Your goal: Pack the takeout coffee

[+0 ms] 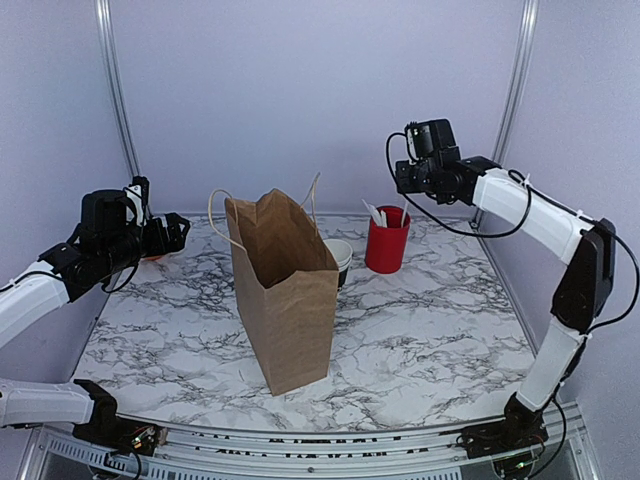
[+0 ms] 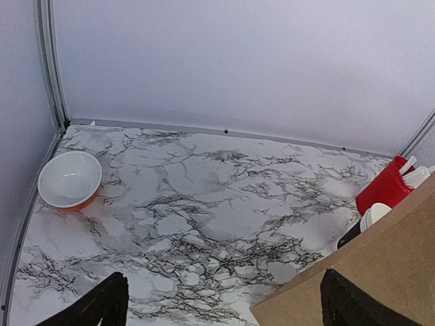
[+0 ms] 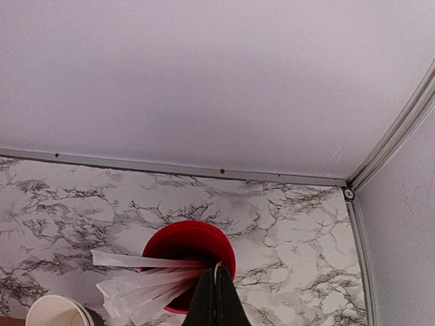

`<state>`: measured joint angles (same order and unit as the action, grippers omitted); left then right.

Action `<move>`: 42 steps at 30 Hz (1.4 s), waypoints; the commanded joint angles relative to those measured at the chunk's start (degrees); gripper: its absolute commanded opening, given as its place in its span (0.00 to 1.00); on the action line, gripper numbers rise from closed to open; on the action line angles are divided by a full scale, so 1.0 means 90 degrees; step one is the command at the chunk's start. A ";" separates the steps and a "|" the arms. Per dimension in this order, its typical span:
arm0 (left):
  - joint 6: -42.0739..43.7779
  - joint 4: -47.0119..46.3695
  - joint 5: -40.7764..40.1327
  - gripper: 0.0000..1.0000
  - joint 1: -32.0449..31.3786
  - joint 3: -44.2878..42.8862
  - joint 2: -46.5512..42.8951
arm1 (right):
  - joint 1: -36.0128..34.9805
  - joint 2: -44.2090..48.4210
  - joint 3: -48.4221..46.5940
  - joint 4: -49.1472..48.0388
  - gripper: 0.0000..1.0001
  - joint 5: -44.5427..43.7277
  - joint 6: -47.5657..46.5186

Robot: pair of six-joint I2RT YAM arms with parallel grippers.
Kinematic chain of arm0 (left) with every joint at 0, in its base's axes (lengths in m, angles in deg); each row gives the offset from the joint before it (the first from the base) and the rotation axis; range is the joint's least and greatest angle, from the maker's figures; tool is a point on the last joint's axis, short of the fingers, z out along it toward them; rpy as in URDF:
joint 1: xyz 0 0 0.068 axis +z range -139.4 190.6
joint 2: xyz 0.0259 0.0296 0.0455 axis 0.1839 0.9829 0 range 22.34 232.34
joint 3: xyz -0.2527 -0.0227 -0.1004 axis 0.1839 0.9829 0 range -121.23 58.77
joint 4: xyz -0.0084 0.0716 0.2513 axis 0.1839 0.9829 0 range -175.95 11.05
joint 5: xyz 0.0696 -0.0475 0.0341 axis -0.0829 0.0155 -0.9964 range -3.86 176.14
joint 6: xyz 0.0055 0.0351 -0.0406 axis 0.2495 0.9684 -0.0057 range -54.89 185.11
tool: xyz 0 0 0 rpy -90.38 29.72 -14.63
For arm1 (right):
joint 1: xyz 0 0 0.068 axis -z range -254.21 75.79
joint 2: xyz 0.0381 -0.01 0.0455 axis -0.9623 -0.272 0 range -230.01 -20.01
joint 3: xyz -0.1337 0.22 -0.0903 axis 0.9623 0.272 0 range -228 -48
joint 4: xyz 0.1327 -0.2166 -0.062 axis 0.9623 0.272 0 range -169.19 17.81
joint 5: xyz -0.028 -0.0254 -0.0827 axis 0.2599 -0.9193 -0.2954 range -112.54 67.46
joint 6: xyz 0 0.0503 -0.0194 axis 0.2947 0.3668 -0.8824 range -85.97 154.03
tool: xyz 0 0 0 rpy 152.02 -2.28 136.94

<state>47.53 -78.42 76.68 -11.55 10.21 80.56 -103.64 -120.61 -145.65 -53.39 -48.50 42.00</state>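
The takeout coffee with the black lid is not in any view. A tall brown paper bag (image 1: pixel 285 290) stands open at the table's middle; its side also shows in the left wrist view (image 2: pixel 380 272). My left gripper (image 1: pixel 175 232) is open and empty, held above the table left of the bag, with its fingertips wide apart (image 2: pixel 224 305). My right gripper (image 1: pixel 403 190) hovers right above the red cup of utensils (image 1: pixel 387 245). Its jaws are shut (image 3: pixel 217 270), with a thin white straw pinched between the tips.
A stack of lidless black cups with white rims (image 1: pixel 340 255) stands behind the bag, left of the red cup (image 3: pixel 187 241). A white bowl with an orange outside (image 2: pixel 69 178) sits at the far left by the wall. Walls close the back and both sides.
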 commanded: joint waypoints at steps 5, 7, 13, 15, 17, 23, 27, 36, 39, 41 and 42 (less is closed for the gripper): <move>-0.0042 -0.0192 0.0054 0.99 0.0028 0.0080 0.0031 | -0.0230 0.0808 -0.0740 0.0253 0.00 0.0184 -0.0051; -0.0048 -0.0192 0.0054 0.99 0.0027 0.0082 0.0035 | -0.0267 0.0994 -0.0743 0.0204 0.00 0.0390 0.0002; -0.0057 -0.0211 0.0064 0.99 0.0030 0.0092 0.0062 | -0.0401 0.1548 -0.0752 -0.0064 0.00 0.1581 0.0151; -0.0056 -0.0204 0.0064 0.99 0.0027 0.0087 0.0065 | -0.0478 0.1721 -0.0726 -0.0212 0.00 0.1945 0.0207; -0.0055 -0.0205 0.0063 0.99 0.0025 0.0092 0.0064 | -0.0541 0.1968 -0.0576 -0.0474 0.00 0.2234 0.0292; -0.0065 -0.0212 0.0054 0.99 0.0028 0.0102 0.0075 | -0.0564 0.2641 0.0186 -0.1555 0.01 0.3440 0.0779; -0.0068 -0.0211 0.0064 0.99 0.0024 0.0093 0.0098 | -0.0573 0.2723 0.0307 -0.1973 0.01 0.4314 0.1090; -0.0057 -0.0212 0.0064 0.99 0.0028 0.0092 0.0091 | -0.1184 0.2591 0.0047 -0.2150 0.02 0.4940 0.1023; -0.0058 -0.0207 0.0064 0.99 0.0029 0.0090 0.0103 | -0.1562 0.2395 -0.0277 -0.1791 0.02 0.4728 0.0632; -0.0057 -0.0211 0.0066 0.99 0.0029 0.0092 0.0090 | -0.1777 0.2244 -0.0535 -0.1488 0.02 0.4564 0.0405; -0.0058 -0.0212 0.0059 0.99 0.0025 0.0097 0.0094 | -0.1877 0.2168 -0.0702 -0.1335 0.02 0.4459 0.0299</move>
<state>47.33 -78.46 76.70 -11.55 10.21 80.95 -117.37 -99.03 -146.30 -69.89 -6.53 49.10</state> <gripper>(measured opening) 0.992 0.024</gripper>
